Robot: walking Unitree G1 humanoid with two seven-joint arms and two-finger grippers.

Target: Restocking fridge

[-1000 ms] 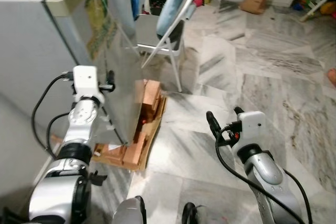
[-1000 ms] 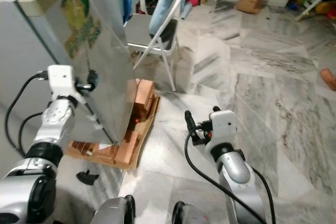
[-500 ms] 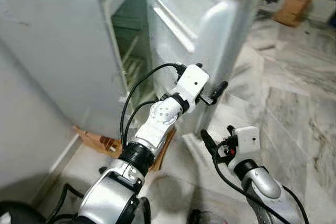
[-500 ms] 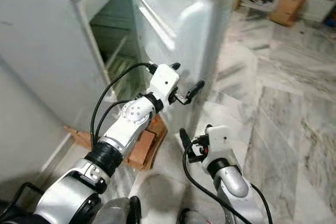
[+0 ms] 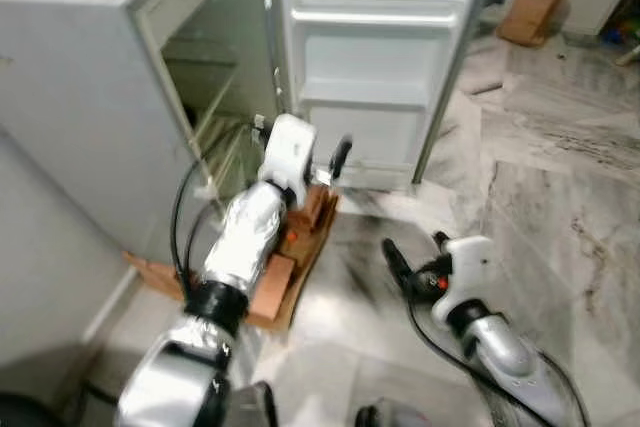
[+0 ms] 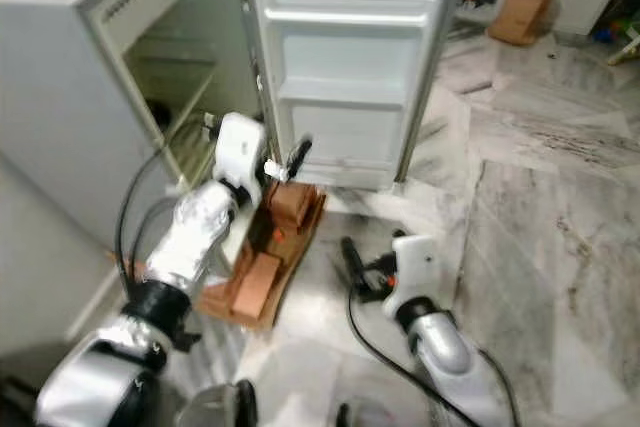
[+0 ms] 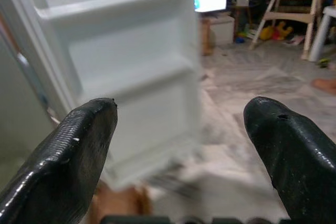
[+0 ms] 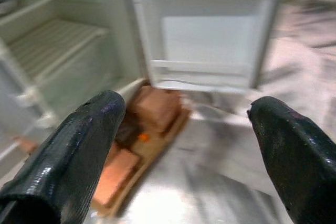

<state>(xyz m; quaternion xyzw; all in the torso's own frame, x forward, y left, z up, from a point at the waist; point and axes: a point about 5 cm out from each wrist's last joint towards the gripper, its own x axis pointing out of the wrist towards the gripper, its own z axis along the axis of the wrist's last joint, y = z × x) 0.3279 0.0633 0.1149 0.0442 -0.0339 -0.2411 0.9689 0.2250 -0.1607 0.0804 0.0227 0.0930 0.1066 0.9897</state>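
Note:
The grey fridge (image 5: 80,97) stands open, its white door (image 5: 380,57) swung wide so the door racks face me. Wire shelves (image 5: 215,117) show inside the cabinet. My left gripper (image 5: 338,157) is held out low in front of the cabinet's opening, close to the door's bottom edge; in the left wrist view its fingers (image 7: 79,145) are spread apart with nothing between them. My right gripper (image 5: 415,247) hovers over the marble floor below the door, open and empty, its fingers (image 8: 79,150) framing the fridge's lower part.
The fridge rests on orange bricks and cardboard (image 5: 300,237) that stick out onto the floor. A wall runs along the left. A brown cardboard box (image 5: 530,7) sits at the back right, with open marble floor (image 5: 560,177) to the right. A high chair (image 7: 299,3) stands far off.
The fridge door has gone from nearly shut to wide open. My left gripper swung out with it and now stands free of it. The head camera has shifted; the right arm has moved too.

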